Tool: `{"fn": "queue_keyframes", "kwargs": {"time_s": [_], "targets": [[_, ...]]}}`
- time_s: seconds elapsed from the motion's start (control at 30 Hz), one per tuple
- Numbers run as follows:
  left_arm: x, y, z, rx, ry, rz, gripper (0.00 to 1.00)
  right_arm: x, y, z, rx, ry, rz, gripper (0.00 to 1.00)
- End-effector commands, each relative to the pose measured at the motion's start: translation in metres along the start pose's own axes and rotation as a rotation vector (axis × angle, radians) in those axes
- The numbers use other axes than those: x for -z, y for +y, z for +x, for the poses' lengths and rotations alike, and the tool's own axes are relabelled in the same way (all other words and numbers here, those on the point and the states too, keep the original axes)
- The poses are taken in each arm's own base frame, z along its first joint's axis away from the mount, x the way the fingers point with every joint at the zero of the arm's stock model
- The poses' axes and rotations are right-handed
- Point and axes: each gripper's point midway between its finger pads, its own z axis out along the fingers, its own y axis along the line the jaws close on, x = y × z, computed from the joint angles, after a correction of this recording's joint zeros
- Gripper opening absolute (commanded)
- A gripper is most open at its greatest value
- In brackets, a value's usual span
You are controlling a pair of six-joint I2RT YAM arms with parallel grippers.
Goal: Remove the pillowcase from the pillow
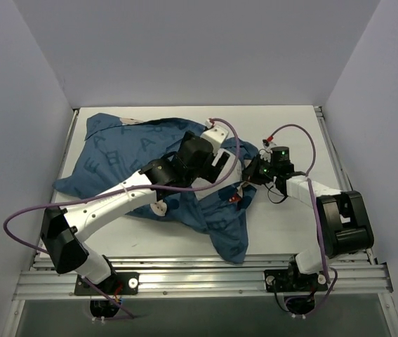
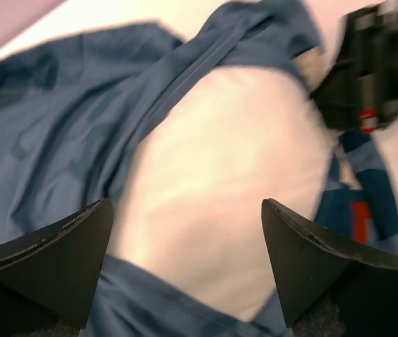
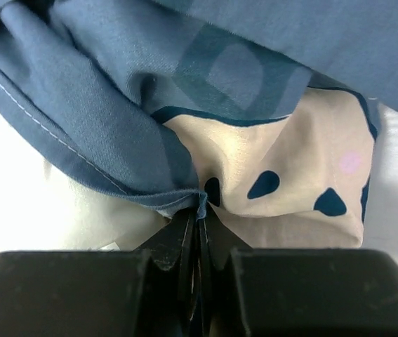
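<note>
Pillowcase (image 1: 114, 158), dark blue with darker letters, lies rumpled across the left and middle of the worktop (image 1: 276, 225), with one tail trailing toward the near edge. Pillow (image 2: 227, 189): a white bulge bared at the open mouth of the cloth, seen in the left wrist view. From above, my left arm (image 1: 114, 200) hides most of it, and I judge the rest to be inside the cover.

My left pincer (image 2: 184, 210) stands apart, both fingers poised over the bare pillow and holding nothing. My right pincer (image 3: 200, 210) is clamped together on a thin fold of the pillowcase at its stitched hem. I judge the step in hand to be parting cover from filling: one side anchors the cloth, the other must secure the pillow.

Hazards:
- (a) The right grip takes only a narrow pinch of hem, so a hard pull could draw the fabric out of the fingers.
- (b) If the left pincer closes on cloth along with the pillow, the two would travel together and nothing would come off.
- (c) The soft pillow may compress and slip from a shallow bite.
- (d) Both pincers work close together, and a careless pull could knock them.
- (e) Loose cables (image 1: 291, 126) near the wrists could snag folds.
</note>
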Motion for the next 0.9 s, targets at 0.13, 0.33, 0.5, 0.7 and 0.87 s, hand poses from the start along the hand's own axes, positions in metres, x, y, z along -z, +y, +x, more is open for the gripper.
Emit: {"fn": "queue_keyframes", "kwargs": {"time_s": [0.13, 0.33, 0.5, 0.7, 0.87], "targets": [[0.006, -0.043, -0.044, -0.107, -0.104, 0.017, 0.93, 0.008, 0.028, 0.008, 0.051, -0.012, -0.103, 0.00], [-0.038, -0.059, -0.027, -0.150, 0.008, -0.033, 0.90, 0.011, 0.031, 0.016, 0.103, -0.004, -0.068, 0.00], [-0.067, -0.068, -0.008, -0.156, 0.099, -0.087, 0.90, 0.011, 0.033, 0.021, 0.118, -0.008, -0.049, 0.00], [-0.089, -0.047, 0.024, -0.103, 0.194, -0.198, 0.87, 0.009, 0.034, 0.026, 0.128, -0.010, -0.044, 0.00], [-0.097, -0.030, 0.044, -0.016, 0.247, -0.211, 0.85, 0.006, 0.033, 0.032, 0.128, -0.011, -0.037, 0.00]]}}
